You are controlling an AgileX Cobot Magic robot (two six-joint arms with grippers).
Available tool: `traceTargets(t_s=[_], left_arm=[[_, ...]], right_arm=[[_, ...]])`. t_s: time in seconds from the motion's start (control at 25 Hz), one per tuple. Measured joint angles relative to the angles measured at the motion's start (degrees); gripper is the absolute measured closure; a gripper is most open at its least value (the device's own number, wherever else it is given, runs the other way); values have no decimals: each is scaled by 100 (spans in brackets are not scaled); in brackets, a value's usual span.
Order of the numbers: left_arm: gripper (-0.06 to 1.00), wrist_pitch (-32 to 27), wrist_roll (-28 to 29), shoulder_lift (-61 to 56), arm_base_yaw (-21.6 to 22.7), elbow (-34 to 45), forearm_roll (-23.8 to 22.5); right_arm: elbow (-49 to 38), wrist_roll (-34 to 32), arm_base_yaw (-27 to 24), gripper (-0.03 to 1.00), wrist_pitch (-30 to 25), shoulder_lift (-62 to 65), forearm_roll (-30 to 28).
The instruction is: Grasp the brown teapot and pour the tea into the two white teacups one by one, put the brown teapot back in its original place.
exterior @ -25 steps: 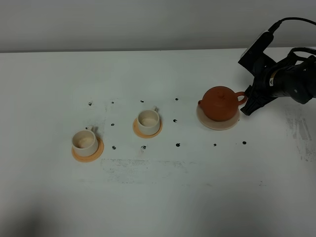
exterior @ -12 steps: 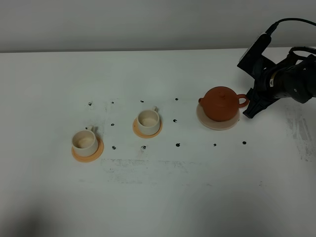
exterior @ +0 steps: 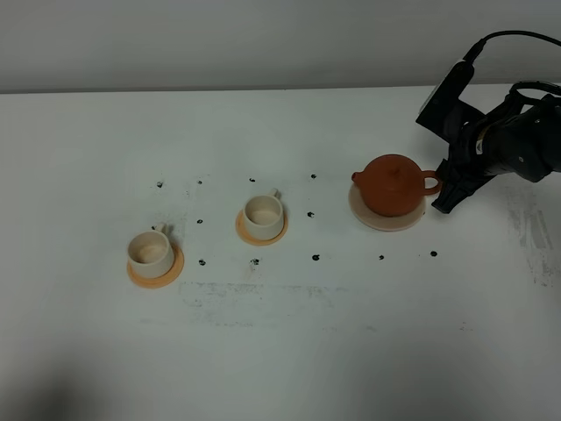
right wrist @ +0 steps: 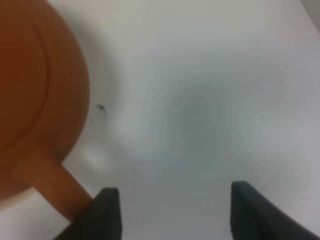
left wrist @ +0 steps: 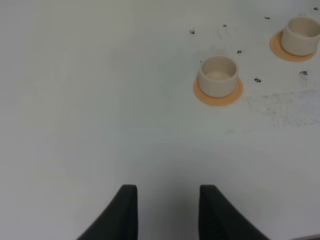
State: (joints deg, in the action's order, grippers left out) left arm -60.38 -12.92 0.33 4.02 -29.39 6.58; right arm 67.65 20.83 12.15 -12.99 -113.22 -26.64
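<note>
The brown teapot (exterior: 392, 183) stands upright on the pale beige coaster (exterior: 375, 217), lid on, handle (exterior: 431, 182) pointing right. My right gripper (exterior: 444, 189) is open just right of the handle, one finger beside it and not touching. In the right wrist view (right wrist: 177, 210) the jaws are wide apart, with the teapot (right wrist: 35, 75) and its handle (right wrist: 50, 185) beside one finger. Two white teacups (exterior: 263, 212) (exterior: 150, 251) sit on orange saucers (exterior: 262, 231) (exterior: 158, 272). No tea shows. My left gripper (left wrist: 167, 210) is open and empty, away from the cups (left wrist: 217, 75) (left wrist: 300, 36).
Small black marks dot the white table (exterior: 316, 307) around the cups and coaster. A scuffed patch lies in front of the cups. The right arm's black body and cable hang over the table's far right.
My right gripper has moved slightly to the left and front, towards the teapot handle. The teapot stays on its coaster. The cups have not moved.
</note>
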Motion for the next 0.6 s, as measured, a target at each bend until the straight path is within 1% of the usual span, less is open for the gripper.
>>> traceTargets(t_s=[0.4, 0.6], left_arm=[[64, 0, 0, 0, 0, 0, 0], [64, 0, 0, 0, 0, 0, 0]], right_arm=[[0, 67, 29, 50, -64, 7, 0], [0, 203, 47, 50, -140, 7, 0]])
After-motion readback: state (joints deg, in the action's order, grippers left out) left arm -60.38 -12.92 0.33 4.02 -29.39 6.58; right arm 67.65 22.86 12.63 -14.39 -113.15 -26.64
